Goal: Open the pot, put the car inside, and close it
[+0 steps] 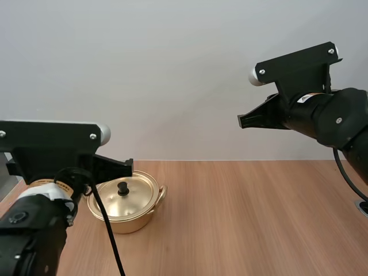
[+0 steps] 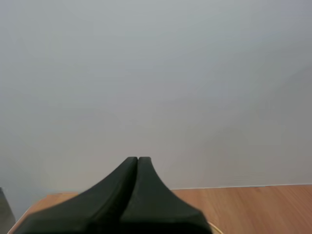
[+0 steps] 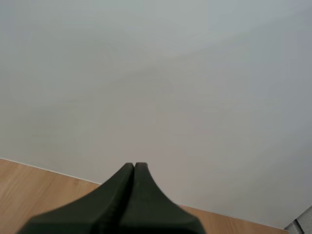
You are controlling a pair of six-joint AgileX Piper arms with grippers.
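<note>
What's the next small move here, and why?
Probably keep the left gripper shut and bring the arm back to rest. The lid sits on the pot, and no car is in view on the table, so the job looks done. The left gripper is shut and hangs close by the pot, while the right gripper, also shut, is raised well off to the right.
</note>
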